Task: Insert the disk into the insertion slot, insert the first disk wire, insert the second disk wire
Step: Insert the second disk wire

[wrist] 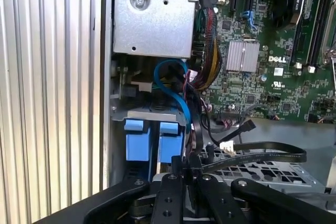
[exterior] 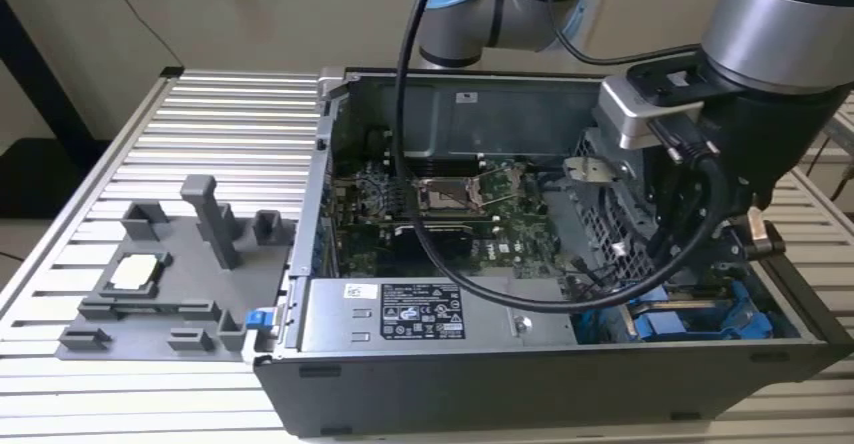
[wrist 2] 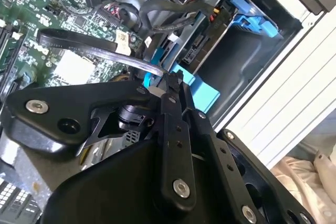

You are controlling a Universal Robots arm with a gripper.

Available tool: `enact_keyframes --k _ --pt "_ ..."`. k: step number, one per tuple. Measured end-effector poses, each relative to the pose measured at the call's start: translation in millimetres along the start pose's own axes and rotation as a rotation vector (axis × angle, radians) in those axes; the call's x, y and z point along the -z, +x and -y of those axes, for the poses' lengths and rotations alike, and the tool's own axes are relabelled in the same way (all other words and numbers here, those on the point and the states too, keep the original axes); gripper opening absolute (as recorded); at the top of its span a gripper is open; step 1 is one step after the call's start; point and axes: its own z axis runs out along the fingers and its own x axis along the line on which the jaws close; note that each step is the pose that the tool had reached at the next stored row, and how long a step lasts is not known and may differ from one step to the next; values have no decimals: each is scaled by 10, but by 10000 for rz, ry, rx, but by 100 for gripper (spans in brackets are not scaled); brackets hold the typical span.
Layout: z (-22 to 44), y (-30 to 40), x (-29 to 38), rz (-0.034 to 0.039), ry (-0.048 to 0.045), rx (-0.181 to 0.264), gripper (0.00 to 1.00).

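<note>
Open PC case (exterior: 534, 364) on ribbed alu table (exterior: 200, 124), fingers (wrist 2: 173, 85) together on flat cable (wrist 2: 94, 45)

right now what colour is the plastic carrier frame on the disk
Bright blue. The carrier frame shows best in the first wrist view, in the drive bay beside the case wall.

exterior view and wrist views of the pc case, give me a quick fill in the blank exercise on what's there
1. The gripper is down inside the open computer case, at the exterior view's ____ end.
2. The plastic carrier in the drive bay below the arm is coloured ____.
3. On the slatted table beside the case sits a ____ fixture of plastic holders.
4. The flat cable lying across the motherboard is coloured ____.

Missing words: right; blue; grey; black
</note>
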Motion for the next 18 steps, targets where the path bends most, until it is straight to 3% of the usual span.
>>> enact_keyframes --k 7,13,14,17,18 --pt "145 30 -18 21 -309 1 16" --pt "283 47 -36 46 -639 2 16" --pt "298 48 -38 53 -741 2 16" --pt "340 51 -45 84 -1167 3 16" --pt "352 55 -47 93 -1237 4 16"
